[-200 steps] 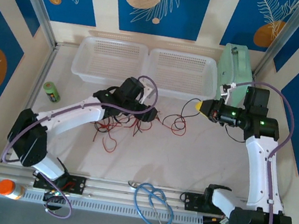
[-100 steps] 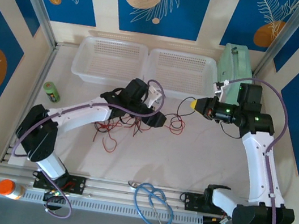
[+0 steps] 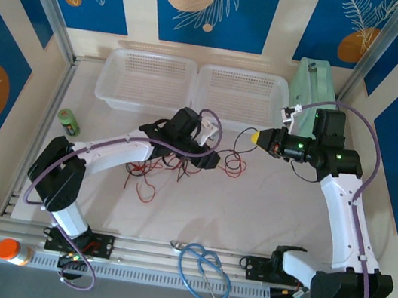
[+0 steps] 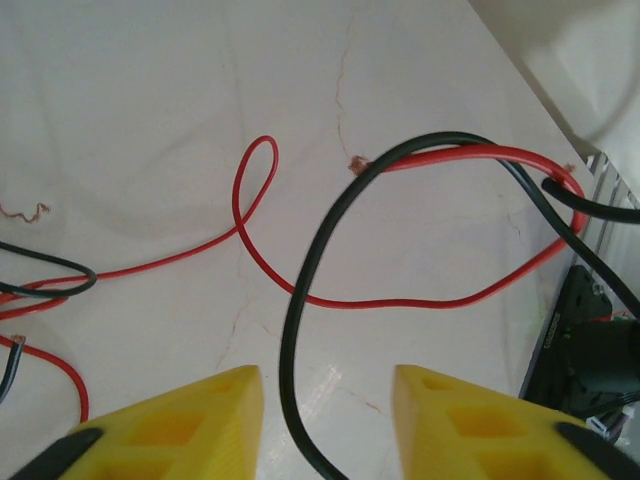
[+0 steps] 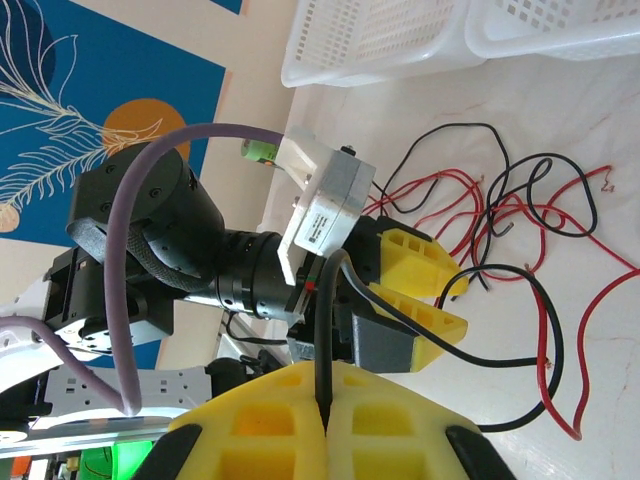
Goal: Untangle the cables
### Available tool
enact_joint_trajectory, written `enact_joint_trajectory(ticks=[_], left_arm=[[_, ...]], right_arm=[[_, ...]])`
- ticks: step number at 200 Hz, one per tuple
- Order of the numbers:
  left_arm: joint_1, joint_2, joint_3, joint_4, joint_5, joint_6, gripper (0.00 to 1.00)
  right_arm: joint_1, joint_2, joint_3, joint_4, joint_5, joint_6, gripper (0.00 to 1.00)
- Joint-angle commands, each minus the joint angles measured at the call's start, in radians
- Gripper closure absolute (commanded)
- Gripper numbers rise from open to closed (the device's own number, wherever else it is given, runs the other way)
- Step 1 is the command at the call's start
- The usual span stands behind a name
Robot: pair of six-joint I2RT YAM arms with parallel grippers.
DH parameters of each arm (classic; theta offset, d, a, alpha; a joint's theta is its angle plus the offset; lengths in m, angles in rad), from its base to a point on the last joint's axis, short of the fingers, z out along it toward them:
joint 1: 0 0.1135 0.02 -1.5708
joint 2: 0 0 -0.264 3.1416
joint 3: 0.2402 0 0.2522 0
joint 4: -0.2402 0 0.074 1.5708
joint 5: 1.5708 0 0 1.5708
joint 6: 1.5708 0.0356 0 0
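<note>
The left gripper [image 4: 325, 388] has slid right, off the main tangle. Its fingers have narrowed to a part-open gap with a black cable [image 4: 290, 330] running between them, not yet pinched, so a second hold looks imminent. The cables [image 3: 162, 166] lie mixed red and black on the worktop [image 3: 250, 211] between the arms. Farther back, the right gripper [image 5: 325, 395] stays clamped shut on a black strand [image 5: 322, 330] and has drawn slightly left. From above the left arm covers part of the tangle, and I cannot tell whether both grippers have the same wire.
</note>
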Motion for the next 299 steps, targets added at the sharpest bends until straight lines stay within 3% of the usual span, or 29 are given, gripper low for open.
enact_joint_trajectory(ticks=[1,19,40,85,126,168,215,259,299], left_arm=[[-0.009,0.007,0.003,0.02,0.006,0.003,0.67],[-0.008,0.012,-0.002,0.024,0.003,0.002,0.75],[-0.009,-0.004,-0.014,0.013,-0.058,0.0,1.0],[0.051,-0.096,0.01,-0.11,-0.378,-0.035,1.0],[0.154,-0.138,0.091,-0.172,-0.492,-0.002,1.0],[0.223,-0.154,0.135,-0.243,-0.598,0.023,1.0],[0.295,-0.246,0.071,-0.315,-0.669,0.02,1.0],[0.313,-0.308,-0.011,-0.347,-0.66,-0.003,1.0],[0.313,-0.333,-0.101,-0.346,-0.619,-0.055,1.0]], right_arm=[[0.008,0.003,0.002,0.007,-0.002,0.012,1.0],[0.008,0.003,0.005,0.007,-0.003,0.014,1.0],[0.009,0.0,0.008,-0.001,0.0,0.006,1.0],[0.011,-0.01,0.009,-0.144,0.099,-0.101,1.0],[0.056,-0.033,-0.028,-0.242,0.237,-0.156,1.0],[0.065,-0.055,-0.083,-0.247,0.398,-0.107,1.0],[-0.069,-0.086,-0.161,-0.205,0.489,0.017,1.0],[-0.246,-0.136,-0.335,-0.058,0.369,0.199,1.0],[-0.256,-0.087,-0.459,0.028,0.327,0.282,1.0]])
